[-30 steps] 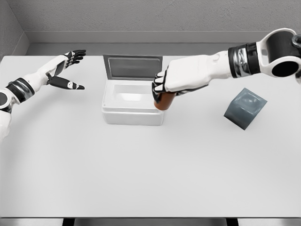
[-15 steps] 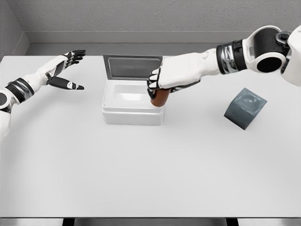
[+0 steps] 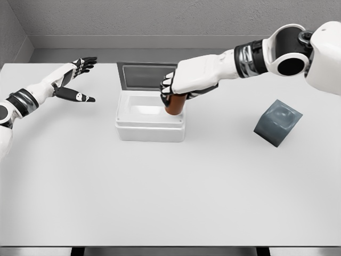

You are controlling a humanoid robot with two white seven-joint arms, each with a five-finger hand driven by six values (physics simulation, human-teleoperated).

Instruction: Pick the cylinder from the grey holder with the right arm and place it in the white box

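One view only, from the robot's head, looking down on a pale table (image 3: pixel 160 197).

Much of the cylinder (image 3: pixel 174 103) is hidden: the right hand (image 3: pixel 184 85) covers its top and upper side, so only the lower reddish-brown part shows beneath the palm. The right arm's shoulder is cut off by the picture's right edge. The left arm is cut off at the left edge, near the elbow. The bottom of the cylinder overlaps the right rim of the white box (image 3: pixel 150 130), and it cannot be told whether it touches the rim or hangs above it.

The right hand's fingers (image 3: pixel 167 88) are curled down around the cylinder from above, the dark fingertips wrapping its left side (the thumb is not visible). The cylinder stands roughly upright in that grasp, over the box's right rim, at the right end of the opening.

The box sits near the table's middle, toward the far side, with its dark-lined lid (image 3: pixel 149 76) raised upright behind it.

The grey holder (image 3: pixel 277 122) lies well apart to the right, tilted on one corner, with nothing in it.

The left hand (image 3: pixel 74 80) is held above the table's far left, fingers spread wide, holding nothing.
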